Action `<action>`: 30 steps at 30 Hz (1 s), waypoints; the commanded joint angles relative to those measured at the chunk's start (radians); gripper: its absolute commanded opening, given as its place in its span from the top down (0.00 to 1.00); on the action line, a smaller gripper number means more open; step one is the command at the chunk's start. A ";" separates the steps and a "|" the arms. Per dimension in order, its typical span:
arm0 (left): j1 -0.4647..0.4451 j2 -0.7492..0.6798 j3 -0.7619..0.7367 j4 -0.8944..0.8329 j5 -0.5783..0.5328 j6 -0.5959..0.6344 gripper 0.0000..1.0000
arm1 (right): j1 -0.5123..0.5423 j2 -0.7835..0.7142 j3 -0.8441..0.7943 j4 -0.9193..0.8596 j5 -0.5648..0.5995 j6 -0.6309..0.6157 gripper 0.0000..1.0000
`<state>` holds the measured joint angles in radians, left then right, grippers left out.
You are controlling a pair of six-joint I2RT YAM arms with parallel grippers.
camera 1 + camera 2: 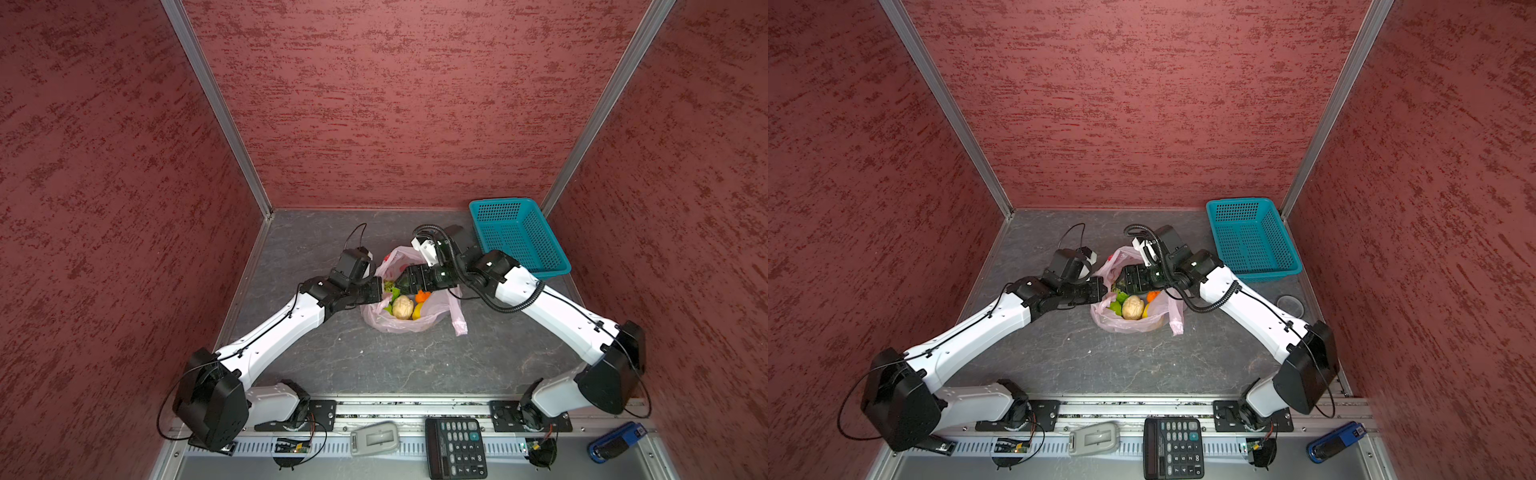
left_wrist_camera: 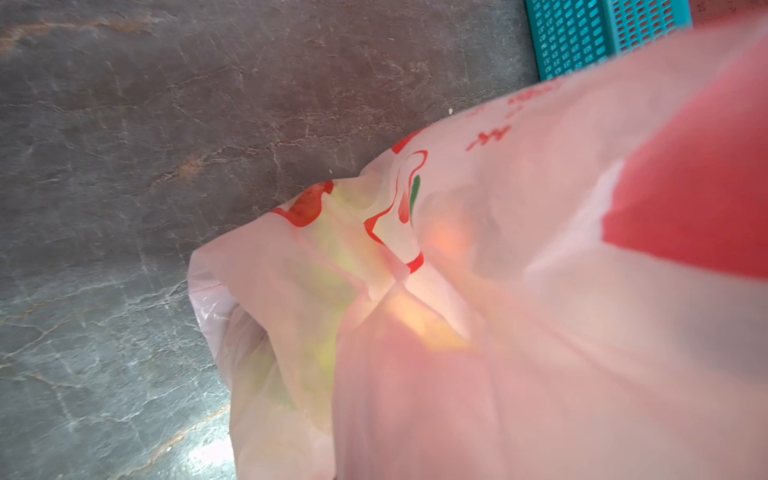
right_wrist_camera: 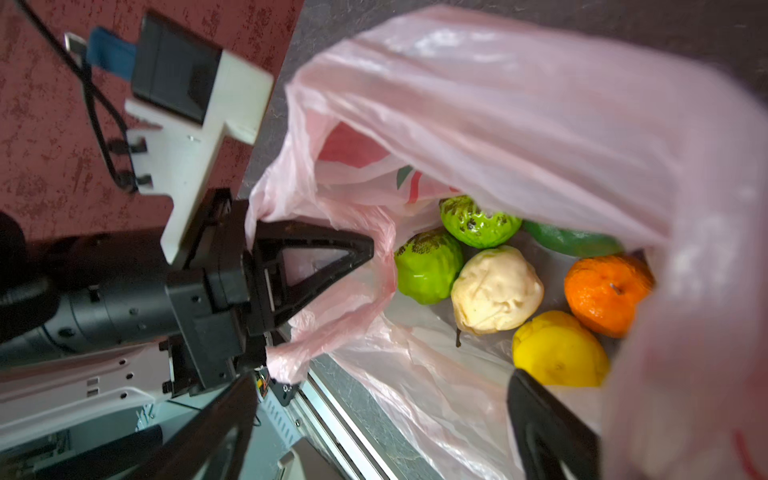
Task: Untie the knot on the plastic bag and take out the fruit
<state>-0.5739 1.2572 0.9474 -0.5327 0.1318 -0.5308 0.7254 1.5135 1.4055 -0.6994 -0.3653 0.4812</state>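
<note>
The pale-pink plastic bag (image 1: pixel 397 326) (image 1: pixel 1121 324) lies mid-table with its mouth open; the knot is out of view. Inside lies the fruit: a cream piece (image 1: pixel 402 307) (image 3: pixel 496 291), an orange one (image 3: pixel 606 293), a yellow one (image 3: pixel 559 349), two light green ones (image 3: pixel 428 266) and a dark green one (image 3: pixel 573 241). My left gripper (image 1: pixel 376 291) (image 3: pixel 332 257) is shut on the bag's left rim; in the left wrist view the bag (image 2: pixel 498 311) covers its jaws. My right gripper (image 1: pixel 400 283) (image 3: pixel 382 432) hangs open over the bag's mouth, one finger (image 3: pixel 548 428) near the yellow piece.
A teal perforated basket (image 1: pixel 519 237) (image 2: pixel 582 37) stands at the back right corner. A loose pink handle strip (image 1: pixel 459 320) trails right of the bag. Red walls close three sides. A calculator (image 1: pixel 456 446), a grey device (image 1: pixel 374 438) and a blue object (image 1: pixel 615 442) lie along the front rail.
</note>
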 commanded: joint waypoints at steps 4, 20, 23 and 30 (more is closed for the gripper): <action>0.021 -0.036 -0.010 0.070 0.059 0.031 1.00 | 0.076 0.084 0.064 -0.067 0.150 0.095 0.21; 0.066 -0.029 -0.055 0.102 0.106 0.088 1.00 | 0.163 0.118 0.136 -0.222 0.097 -0.184 0.02; 0.076 -0.021 -0.053 0.106 0.115 0.095 1.00 | 0.183 0.081 0.118 -0.213 0.045 -0.150 0.02; 0.088 -0.007 -0.040 0.127 0.177 0.107 1.00 | 0.310 0.093 0.074 -0.326 0.167 -0.211 0.01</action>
<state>-0.4915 1.2377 0.8989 -0.4404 0.2665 -0.4473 0.9913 1.6363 1.5085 -0.9607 -0.2481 0.3134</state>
